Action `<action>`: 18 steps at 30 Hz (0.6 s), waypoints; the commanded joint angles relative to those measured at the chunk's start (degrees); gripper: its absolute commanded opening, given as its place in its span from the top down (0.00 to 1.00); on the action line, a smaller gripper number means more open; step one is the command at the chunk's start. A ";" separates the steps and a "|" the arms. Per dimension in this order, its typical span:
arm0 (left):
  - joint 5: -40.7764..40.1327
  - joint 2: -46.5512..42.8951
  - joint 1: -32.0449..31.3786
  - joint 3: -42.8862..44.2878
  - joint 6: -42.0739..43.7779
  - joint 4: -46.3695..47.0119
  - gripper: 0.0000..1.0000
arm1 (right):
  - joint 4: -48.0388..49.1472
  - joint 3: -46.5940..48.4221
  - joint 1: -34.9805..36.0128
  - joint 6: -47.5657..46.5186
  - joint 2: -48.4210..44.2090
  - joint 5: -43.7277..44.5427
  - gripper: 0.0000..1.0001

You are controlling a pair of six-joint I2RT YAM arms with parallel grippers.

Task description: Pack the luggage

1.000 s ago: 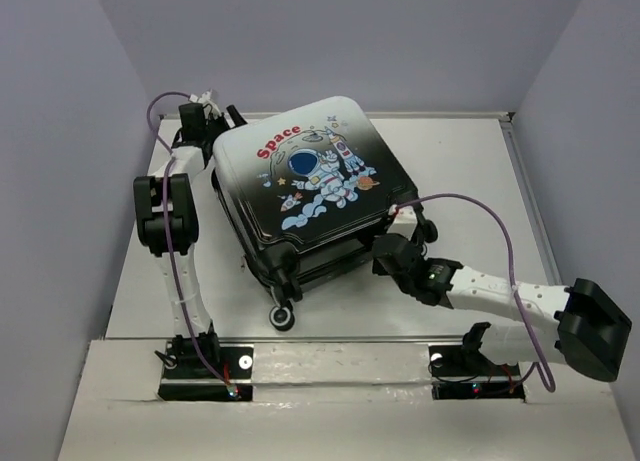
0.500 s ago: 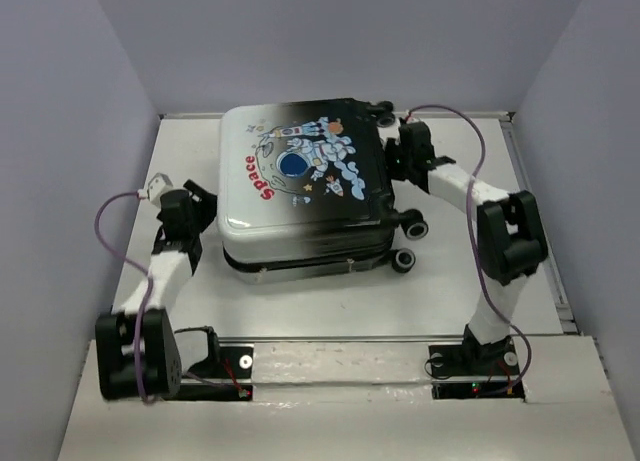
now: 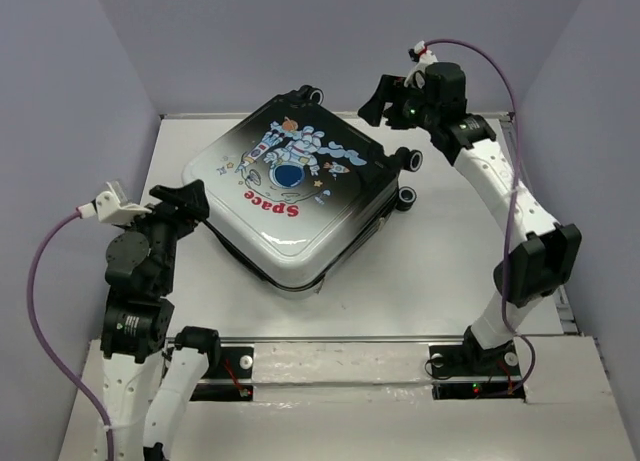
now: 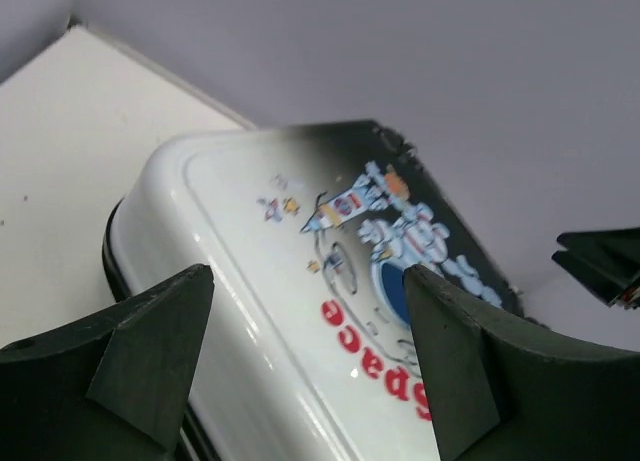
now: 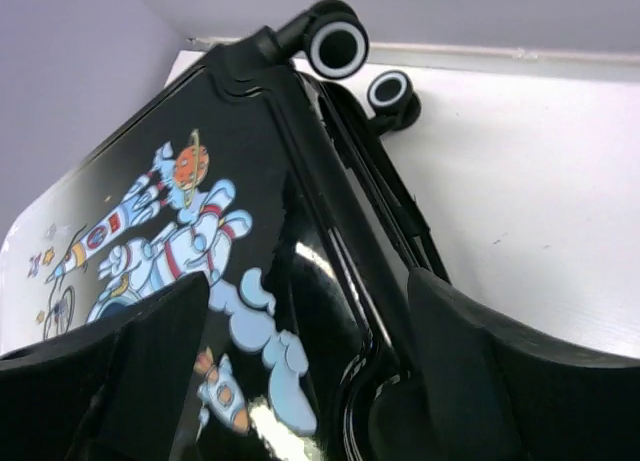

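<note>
The luggage (image 3: 300,216) lies shut and flat on the table, turned diagonally. Its white end points toward the arm bases and its black wheeled end toward the back right. The astronaut and red "Space" print face up. My left gripper (image 3: 190,197) hovers open just off the white left corner; in the left wrist view the lid (image 4: 300,241) shows between the spread fingers (image 4: 150,361). My right gripper (image 3: 376,101) hangs open above the black back corner. The right wrist view shows that corner's shell (image 5: 250,171) and two wheels (image 5: 337,43) beyond the fingers (image 5: 480,371). Neither gripper holds anything.
The white table (image 3: 440,271) is boxed in by grey walls on the left, back and right. Two more luggage wheels (image 3: 408,178) stick out on the right side. Purple cables loop from both wrists, one hanging at the far left (image 3: 40,281).
The luggage has turned, so its white end now faces the near side. The right gripper has opened and risen to the back corner. The left arm has shifted to the white left corner.
</note>
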 commanded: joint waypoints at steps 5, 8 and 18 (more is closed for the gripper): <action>8.78 7.06 -0.08 11.91 3.69 2.17 0.14 | 1.73 -28.93 3.48 -5.98 -28.61 -8.39 0.93; 22.40 8.40 -0.17 6.74 1.40 4.10 0.21 | 9.46 -44.77 15.42 -4.84 -38.31 -7.26 0.92; 21.97 -5.31 -0.17 -8.65 3.51 -12.13 0.59 | 34.41 -71.63 42.17 0.43 -37.05 11.37 0.40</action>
